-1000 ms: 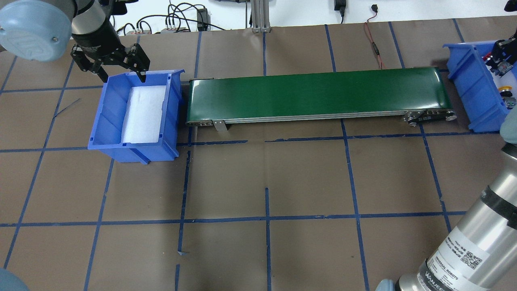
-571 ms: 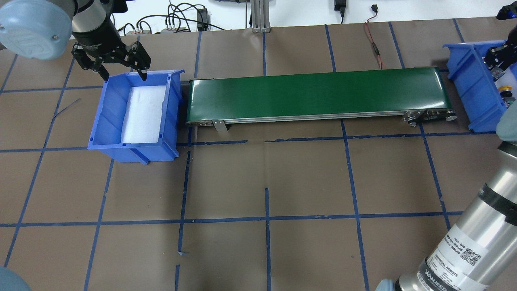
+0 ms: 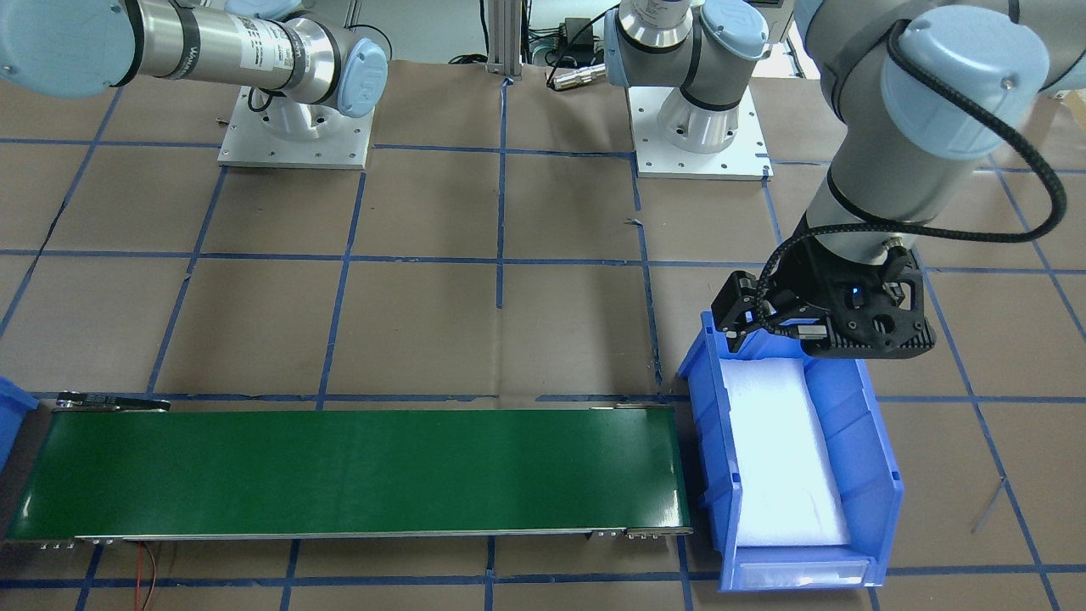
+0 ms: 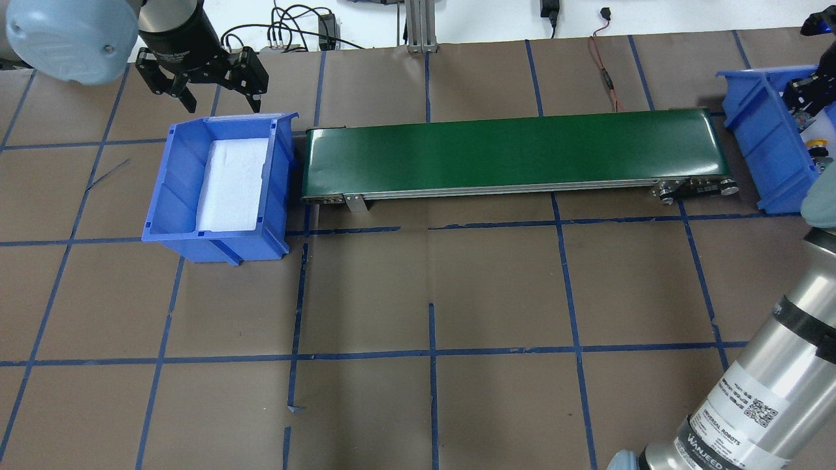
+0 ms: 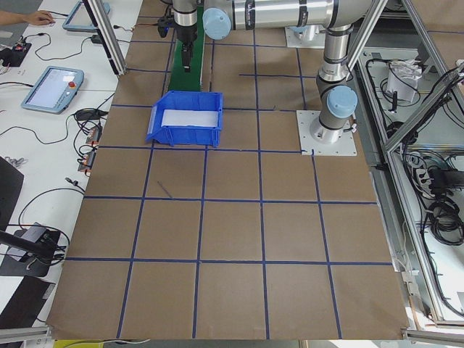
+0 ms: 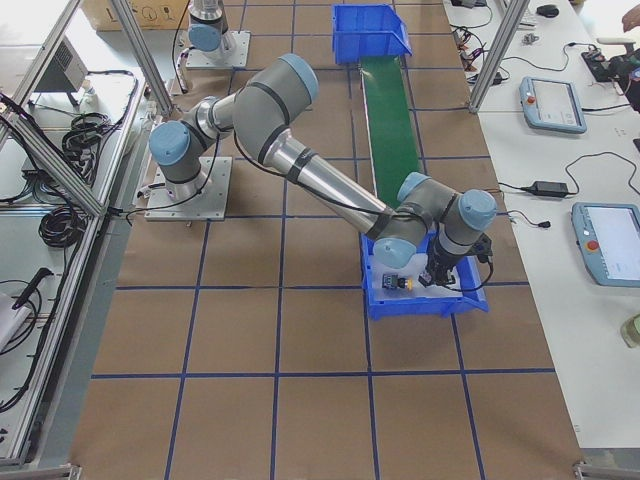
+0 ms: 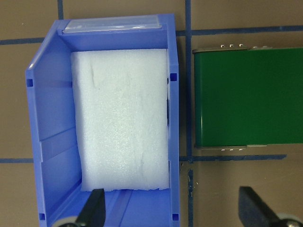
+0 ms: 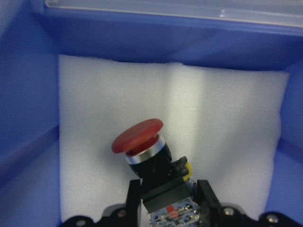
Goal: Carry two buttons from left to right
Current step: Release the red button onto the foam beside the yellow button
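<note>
Looks like a robotics lab or test cell. Bench [image 4: 496, 294] papered brown and gridded in blue tape, fenced by aluminium framing [image 5: 106, 38]. Teach pendants [image 6: 548, 103] and loose cables [image 5: 43, 210] on white side tables. Small green conveyor belt [image 4: 516, 153] beside a blue parts bin [image 4: 176, 189]; arm bases bolted to steel plates [image 3: 295, 140].
</note>
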Robot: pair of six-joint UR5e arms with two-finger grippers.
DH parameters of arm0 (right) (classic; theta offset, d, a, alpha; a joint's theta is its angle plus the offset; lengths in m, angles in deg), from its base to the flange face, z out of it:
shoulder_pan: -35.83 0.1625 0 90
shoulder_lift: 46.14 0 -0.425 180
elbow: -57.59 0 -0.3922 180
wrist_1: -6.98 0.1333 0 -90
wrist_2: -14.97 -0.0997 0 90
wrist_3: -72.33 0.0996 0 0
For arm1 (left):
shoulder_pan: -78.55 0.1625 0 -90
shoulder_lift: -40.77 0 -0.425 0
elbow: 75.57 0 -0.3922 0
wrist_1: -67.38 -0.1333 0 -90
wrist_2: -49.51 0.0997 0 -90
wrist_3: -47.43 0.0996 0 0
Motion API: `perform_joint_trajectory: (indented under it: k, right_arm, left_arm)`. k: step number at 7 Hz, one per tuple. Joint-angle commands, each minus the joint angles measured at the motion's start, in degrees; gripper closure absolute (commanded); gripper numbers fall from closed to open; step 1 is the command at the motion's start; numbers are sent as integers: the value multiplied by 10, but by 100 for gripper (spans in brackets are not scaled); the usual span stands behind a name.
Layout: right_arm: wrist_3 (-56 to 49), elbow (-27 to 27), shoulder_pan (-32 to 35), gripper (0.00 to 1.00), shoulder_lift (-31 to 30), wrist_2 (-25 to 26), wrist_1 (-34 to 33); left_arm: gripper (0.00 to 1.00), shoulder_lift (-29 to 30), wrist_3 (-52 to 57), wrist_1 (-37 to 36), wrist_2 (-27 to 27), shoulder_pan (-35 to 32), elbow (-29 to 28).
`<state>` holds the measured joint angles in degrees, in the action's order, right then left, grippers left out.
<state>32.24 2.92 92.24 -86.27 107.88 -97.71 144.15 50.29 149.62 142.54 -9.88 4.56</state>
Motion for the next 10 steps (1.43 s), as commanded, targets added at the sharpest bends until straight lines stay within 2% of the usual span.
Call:
perform_joint_trajectory:
  k: [1, 2, 5, 8, 10]
  right_arm:
    - [-3, 0, -1, 44, 0, -1, 3]
    - [-3, 0, -1, 36, -1, -1, 5]
    - [-5, 5, 1, 34, -28, -2, 26]
    - [-14, 8, 44, 34, -139, -3, 119]
    - [-8, 6, 110, 31, -187, -3, 156]
  left_arm:
    - [0, -14, -11, 0, -1, -10, 5]
    - [0, -17, -31, 0, -3, -14, 9]
    - [0, -18, -36, 0, -4, -15, 9]
    - [0, -16, -36, -1, -6, -14, 9]
    - [0, -14, -36, -1, -7, -14, 9]
